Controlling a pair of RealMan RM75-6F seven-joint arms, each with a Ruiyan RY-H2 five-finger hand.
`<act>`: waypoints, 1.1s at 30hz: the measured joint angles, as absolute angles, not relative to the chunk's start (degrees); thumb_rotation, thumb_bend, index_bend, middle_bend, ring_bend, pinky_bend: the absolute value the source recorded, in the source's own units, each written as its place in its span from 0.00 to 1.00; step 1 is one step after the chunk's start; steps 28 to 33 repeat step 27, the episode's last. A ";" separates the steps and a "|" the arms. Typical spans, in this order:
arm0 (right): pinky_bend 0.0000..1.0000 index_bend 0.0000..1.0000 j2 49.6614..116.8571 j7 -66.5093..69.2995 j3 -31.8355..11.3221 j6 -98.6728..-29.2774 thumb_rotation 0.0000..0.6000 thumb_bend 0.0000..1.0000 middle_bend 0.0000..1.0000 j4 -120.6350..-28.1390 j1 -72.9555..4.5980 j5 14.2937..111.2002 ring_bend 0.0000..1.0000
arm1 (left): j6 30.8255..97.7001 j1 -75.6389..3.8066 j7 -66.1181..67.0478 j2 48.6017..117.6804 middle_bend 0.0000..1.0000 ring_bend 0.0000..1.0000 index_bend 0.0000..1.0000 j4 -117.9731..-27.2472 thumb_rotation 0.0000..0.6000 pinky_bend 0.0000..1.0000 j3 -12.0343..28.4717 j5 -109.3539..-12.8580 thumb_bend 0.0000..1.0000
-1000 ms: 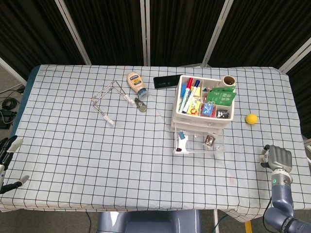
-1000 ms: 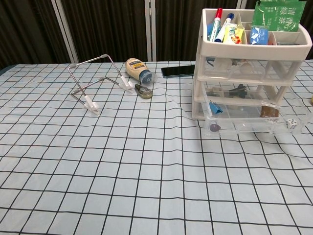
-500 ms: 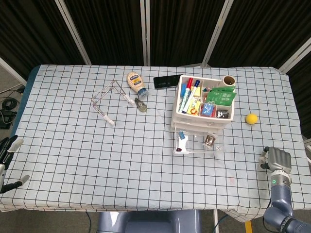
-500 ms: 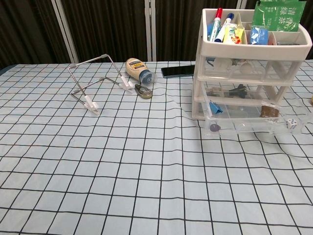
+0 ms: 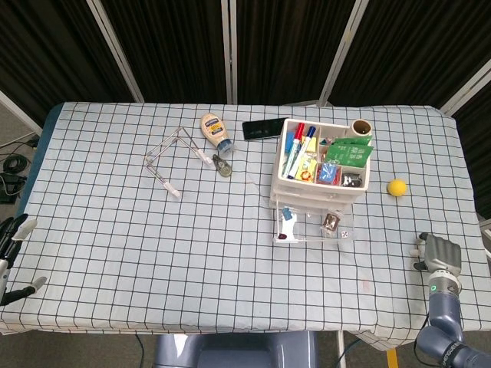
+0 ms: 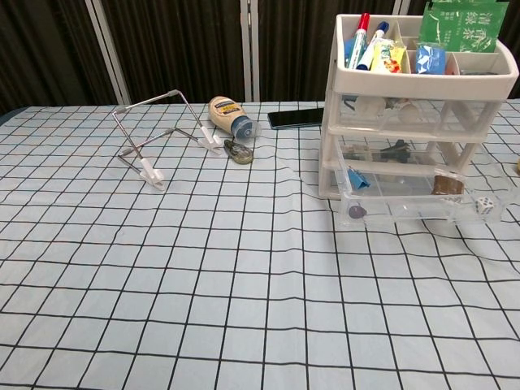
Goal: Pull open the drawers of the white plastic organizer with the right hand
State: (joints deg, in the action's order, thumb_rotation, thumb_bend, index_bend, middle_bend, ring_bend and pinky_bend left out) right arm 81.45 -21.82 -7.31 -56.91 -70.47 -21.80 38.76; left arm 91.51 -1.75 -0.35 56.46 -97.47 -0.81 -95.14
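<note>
Head view showed the right hand (image 5: pixel 439 253), fingers curled empty, at four o'clock from the organizer (image 5: pixel 323 165), bottom drawer (image 5: pixel 314 225) open; upper drawers probably next.

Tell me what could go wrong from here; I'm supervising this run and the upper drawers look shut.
The bottom drawer already juts out of the white plastic organizer, so the right hand, coming in from the table's near right edge, may knock it on the way to the upper drawers. The organizer's top tray is loaded with markers and packets; a hard pull might drag or tip the whole unit. The yellow ball sits near that approach and could be knocked rolling.
</note>
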 measured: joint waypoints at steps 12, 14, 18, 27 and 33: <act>0.56 0.24 78.88 -21.41 -7.35 -68.24 1.00 0.15 0.68 -75.91 -19.41 46.55 0.69 | 91.59 -1.70 -0.30 56.60 0.00 0.00 0.00 -97.41 1.00 0.00 -0.63 -94.78 0.03; 0.41 0.23 78.03 -20.42 -7.25 -72.43 1.00 0.15 0.49 -77.65 -18.42 50.01 0.51 | 91.39 -1.76 -0.09 56.74 0.00 0.00 0.00 -97.36 1.00 0.00 -0.63 -94.74 0.03; 0.05 0.13 75.64 -15.33 -6.66 -81.83 1.00 0.13 0.07 -81.66 -15.65 59.65 0.07 | 89.89 -2.21 0.68 57.19 0.00 0.00 0.00 -97.06 1.00 0.00 -0.70 -94.27 0.03; 0.00 0.00 69.91 1.23 -2.80 -87.54 1.00 0.10 0.00 -84.39 -11.02 77.54 0.00 | 85.73 -3.71 2.92 60.14 0.00 0.00 0.00 -94.83 1.00 0.00 0.65 -89.14 0.03; 0.00 0.00 69.91 1.23 -2.80 -87.54 1.00 0.10 0.00 -84.39 -11.02 77.54 0.00 | 85.73 -3.71 2.92 60.14 0.00 0.00 0.00 -94.83 1.00 0.00 0.65 -89.14 0.03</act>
